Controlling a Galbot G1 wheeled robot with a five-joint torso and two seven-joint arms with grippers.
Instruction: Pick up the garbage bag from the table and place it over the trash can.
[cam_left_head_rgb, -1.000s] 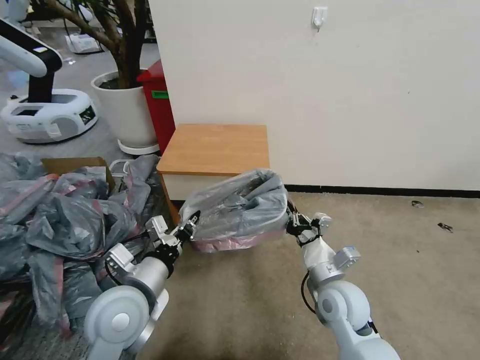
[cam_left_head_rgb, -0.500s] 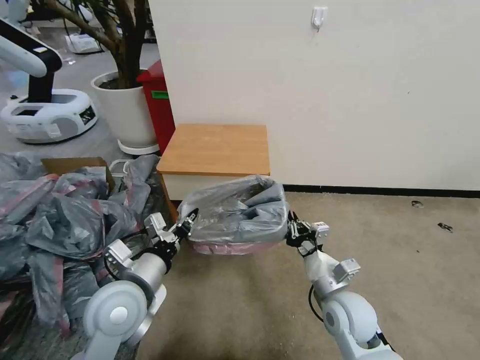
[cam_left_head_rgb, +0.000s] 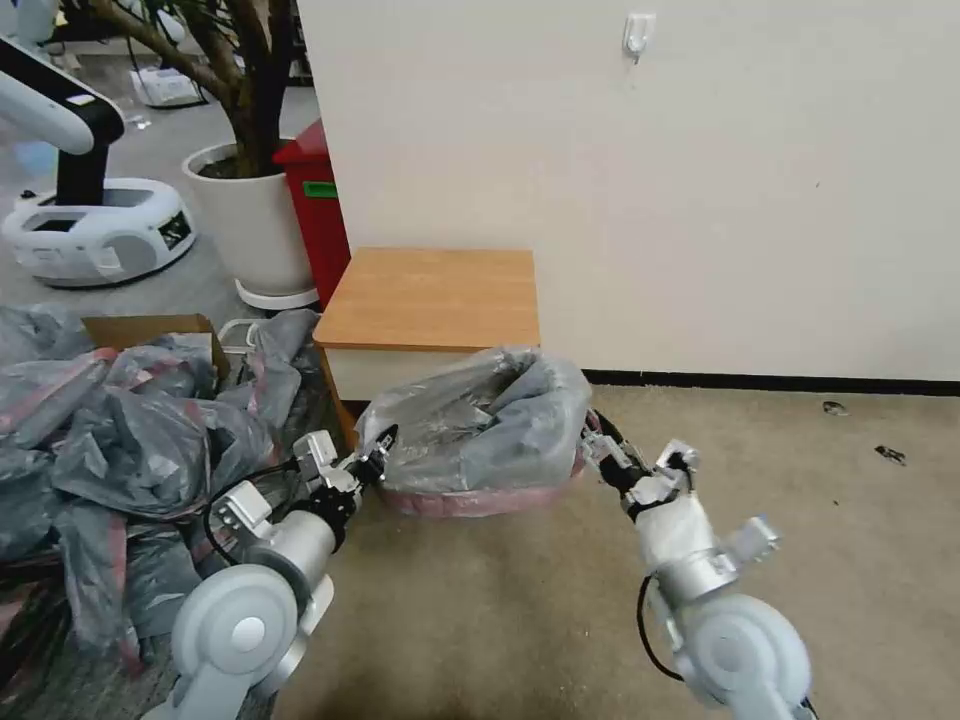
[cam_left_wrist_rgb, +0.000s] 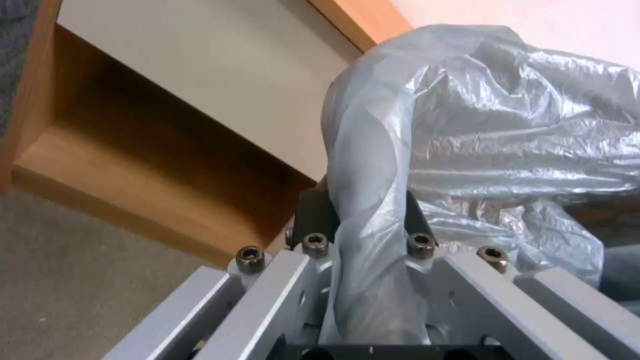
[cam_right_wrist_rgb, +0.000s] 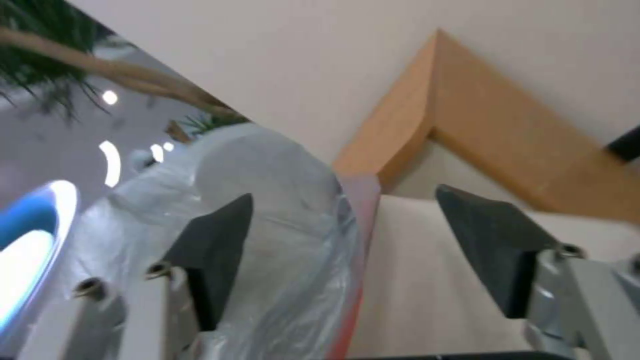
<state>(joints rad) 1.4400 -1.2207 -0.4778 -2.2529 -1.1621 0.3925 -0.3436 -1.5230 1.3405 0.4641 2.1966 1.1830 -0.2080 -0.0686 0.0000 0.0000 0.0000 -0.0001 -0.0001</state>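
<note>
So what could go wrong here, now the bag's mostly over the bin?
The right gripper is open, its pads apart, so only the left gripper pinches the garbage bag; that side's rim might slip up off the trash can.
The film bunched between the left gripper's pads is thin and could tear if pulled.
The bag sits puffed up on top, so it may not settle inside.

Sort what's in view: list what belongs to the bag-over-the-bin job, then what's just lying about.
Job:
garbage bag, draped over the trash can
table
left gripper, shut on the garbage bag
right gripper, open beside the garbage bag

Lying about:
heap of bags
red bin
potted tree
cardboard box
</note>
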